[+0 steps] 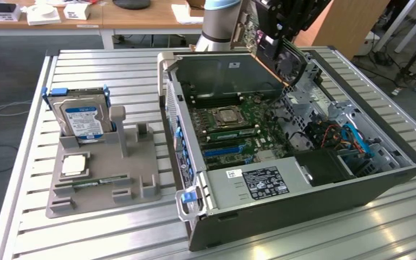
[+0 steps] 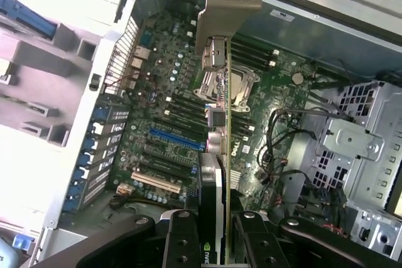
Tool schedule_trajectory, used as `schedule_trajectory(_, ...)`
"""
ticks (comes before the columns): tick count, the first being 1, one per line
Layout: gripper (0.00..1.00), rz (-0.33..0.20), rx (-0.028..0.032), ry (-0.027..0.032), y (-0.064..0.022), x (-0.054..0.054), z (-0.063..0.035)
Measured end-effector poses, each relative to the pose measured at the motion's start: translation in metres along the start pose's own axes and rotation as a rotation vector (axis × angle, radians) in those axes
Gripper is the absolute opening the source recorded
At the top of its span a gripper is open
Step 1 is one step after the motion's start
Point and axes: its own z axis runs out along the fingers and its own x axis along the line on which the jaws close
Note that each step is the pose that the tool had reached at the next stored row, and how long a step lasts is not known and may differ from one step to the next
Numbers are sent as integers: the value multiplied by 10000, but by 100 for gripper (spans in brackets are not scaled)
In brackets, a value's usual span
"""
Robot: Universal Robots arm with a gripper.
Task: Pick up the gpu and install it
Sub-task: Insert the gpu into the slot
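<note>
The black gripper (image 2: 217, 243) is clamped on the gpu (image 2: 217, 117), a thin flat dark expansion card with a silvery metal end bracket. It pinches the card's flat faces, so the bracket end juts free beyond the fingers. The card hangs over the green motherboard (image 2: 157, 92) of the open dark computer case (image 1: 302, 211), toward the slatted metal worktop's (image 1: 85, 233) far edge. It seems held clear of the walls for lining up with the blue expansion slot (image 2: 176, 139), and it is not yet seated.
</note>
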Motion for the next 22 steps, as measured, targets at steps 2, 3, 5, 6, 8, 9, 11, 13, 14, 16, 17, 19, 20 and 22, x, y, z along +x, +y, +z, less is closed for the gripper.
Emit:
schedule_trajectory(2,28,-168,-4,7,0,0,0)
schedule_trajectory(3,28,-252,-6,11,0,0,0)
schedule_trajectory(5,28,-441,-10,19,0,0,0)
schedule_trajectory(6,28,-538,-11,23,0,0,0)
schedule_trajectory(8,28,-734,-16,31,0,0,0)
schedule_trajectory(9,28,-824,-18,35,0,0,0)
schedule_trajectory(11,28,-995,-22,42,0,0,0)
schedule_trajectory(13,28,-1157,-26,50,0,1,0)
schedule_trajectory(14,28,-1241,-28,53,0,1,0)
schedule_trajectory(16,28,-1394,-32,59,0,1,0)
schedule_trajectory(17,28,-1466,-33,62,0,1,0)
schedule_trajectory(19,28,-1611,-37,68,1,2,0)
schedule_trajectory(20,28,-1683,-39,71,0,2,0)
schedule_trajectory(22,28,-1830,-43,77,1,2,0)
